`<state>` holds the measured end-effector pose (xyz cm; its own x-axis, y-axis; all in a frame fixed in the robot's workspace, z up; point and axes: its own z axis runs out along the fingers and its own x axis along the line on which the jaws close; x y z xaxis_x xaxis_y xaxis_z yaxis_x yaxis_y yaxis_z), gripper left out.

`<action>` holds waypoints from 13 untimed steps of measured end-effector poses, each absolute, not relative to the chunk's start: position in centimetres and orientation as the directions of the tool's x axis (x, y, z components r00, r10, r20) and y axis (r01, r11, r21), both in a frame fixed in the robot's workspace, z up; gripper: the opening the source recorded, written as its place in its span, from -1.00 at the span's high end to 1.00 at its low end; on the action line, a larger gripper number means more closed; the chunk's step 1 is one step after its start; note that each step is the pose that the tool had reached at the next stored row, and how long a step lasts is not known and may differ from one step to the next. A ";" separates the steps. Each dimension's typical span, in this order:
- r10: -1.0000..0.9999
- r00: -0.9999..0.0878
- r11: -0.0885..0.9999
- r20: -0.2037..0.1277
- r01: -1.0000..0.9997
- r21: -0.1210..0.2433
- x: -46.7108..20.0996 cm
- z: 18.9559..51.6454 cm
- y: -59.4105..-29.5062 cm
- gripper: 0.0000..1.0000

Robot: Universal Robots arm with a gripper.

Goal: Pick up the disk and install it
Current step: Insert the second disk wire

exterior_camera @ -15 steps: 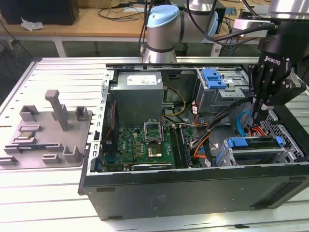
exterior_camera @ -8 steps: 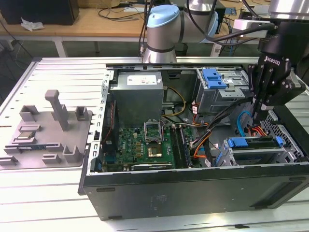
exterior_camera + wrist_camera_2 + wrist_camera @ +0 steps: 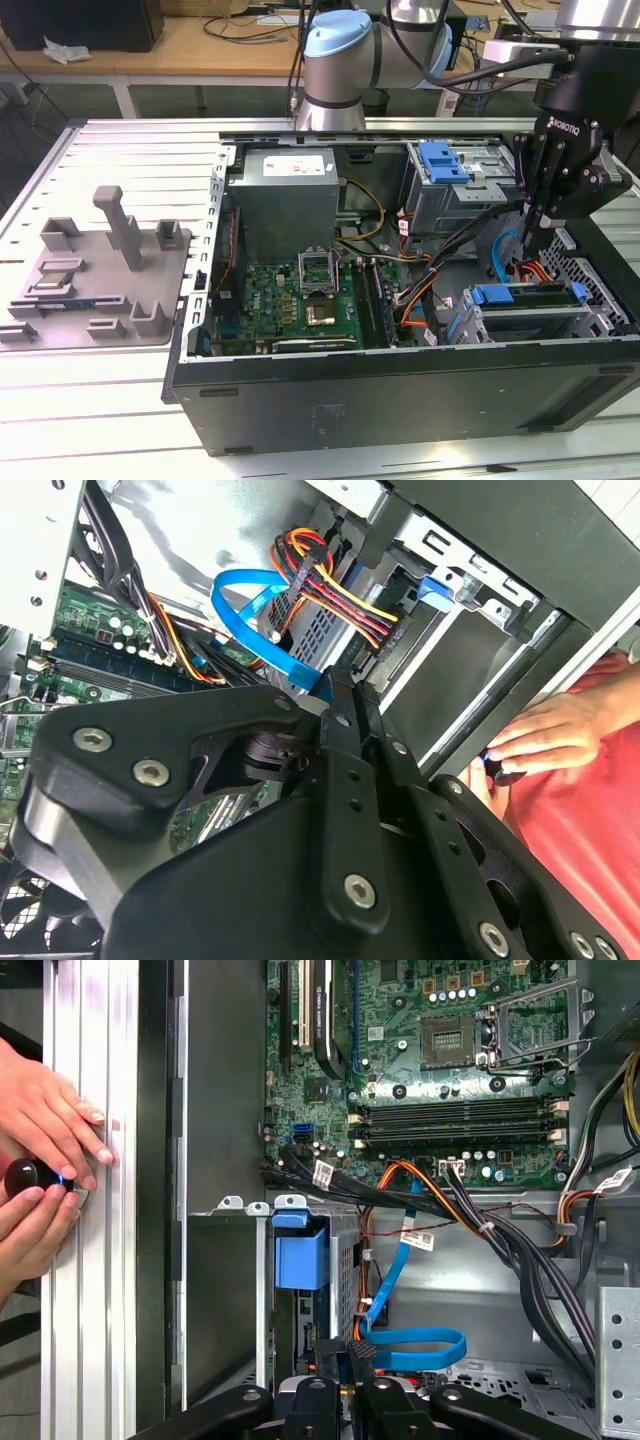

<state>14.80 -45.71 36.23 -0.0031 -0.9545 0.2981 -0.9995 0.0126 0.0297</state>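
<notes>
The disk [image 3: 520, 300] sits in the drive cage at the near corner of the open computer case [image 3: 400, 390], on the exterior view's right. Its blue rail end [image 3: 300, 1255] shows in the first wrist view. My gripper [image 3: 528, 235] hangs just above the cage. Its black fingers [image 3: 338, 695] are nearly shut, most likely on something thin. Their tips are close to the blue data cable [image 3: 250, 600] and the bundle of red, yellow and black power wires [image 3: 340, 590]. I cannot tell whether they touch. In the first wrist view the gripper [image 3: 352, 1352] points at the looped blue cable [image 3: 415, 1345].
A person's hands [image 3: 45, 1150] rest on the table rail beside the case, holding a small black device; the hand [image 3: 550, 735] and a red sleeve also appear in the second wrist view. The grey power-supply box [image 3: 285, 195], the motherboard [image 3: 300, 300] and a grey fixture [image 3: 100, 270] lie toward the exterior view's left.
</notes>
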 end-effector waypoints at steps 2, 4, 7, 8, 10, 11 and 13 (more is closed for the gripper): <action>-0.955 -0.003 0.013 0.298 -0.999 0.030 14.8 36.2 -45.7 0.68; -0.955 -0.003 0.013 0.298 -0.999 0.030 14.8 36.2 -45.7 0.68; -0.955 -0.003 0.013 0.295 -0.999 0.030 14.8 36.2 -45.8 0.68; -0.956 -0.003 0.013 0.294 -0.999 0.030 14.8 36.2 -45.8 0.68; -0.956 -0.003 0.012 0.293 -0.999 0.030 14.8 36.2 -46.0 0.68; -0.957 -0.003 0.012 0.290 -0.999 0.030 14.8 36.2 -46.1 0.68; -0.958 -0.003 0.012 0.286 -0.999 0.030 14.8 36.2 -46.3 0.68</action>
<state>14.80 -46.34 36.23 -0.0032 -0.9583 0.2857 -0.9995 0.0122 0.0298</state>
